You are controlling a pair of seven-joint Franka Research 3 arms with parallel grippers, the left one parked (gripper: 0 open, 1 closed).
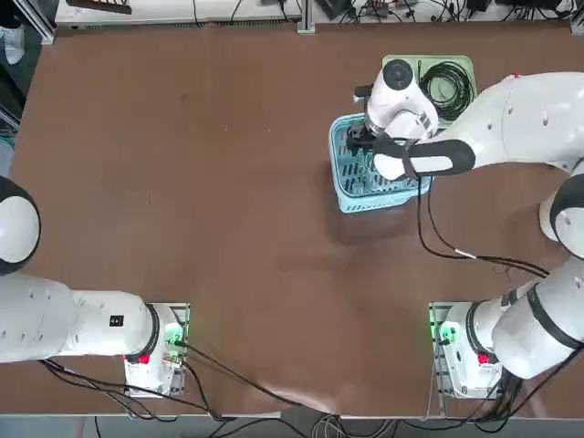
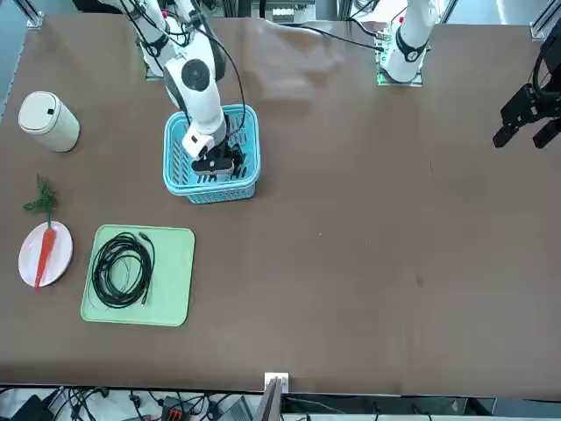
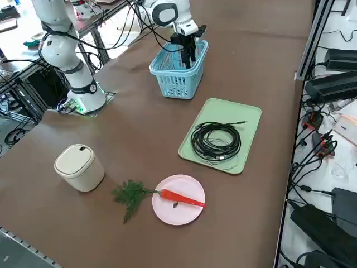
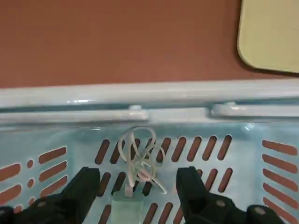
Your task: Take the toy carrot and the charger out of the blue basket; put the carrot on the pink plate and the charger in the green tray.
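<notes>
Tool lowered into the blue basket over the charger

Brown table (image 1: 182, 182) fills the overhead view, with wide bare room on the side toward the parked arm and the objects gathered on the working arm's side. The blue basket (image 2: 180, 162) stands alone, with clear table on every side and the green tray (image 3: 248, 120) near it but apart. The right tool (image 4: 138, 186) reaches down inside the basket, its two black fingers spread apart and gripping nothing. In the wrist view the charger (image 4: 128, 205) lies on the basket's slotted floor between the fingers: a small pale block with a thin white cable tangled in loose loops against the slotted wall. The basket's light blue rim runs across just beyond it.

The green tray is pale, rectangular, with rounded corners and a low rim; a black coiled cable (image 3: 216, 140) lies inside it. Beside the tray sits the round pink plate (image 3: 170, 212). The toy carrot (image 3: 181, 197) lies across the plate, its red-orange body on the pink surface and its dark green feathery leaves spilling over the rim onto the table. A cream lidded container (image 3: 78, 166) stands close to the leaves. No readable writing shows on any item.
</notes>
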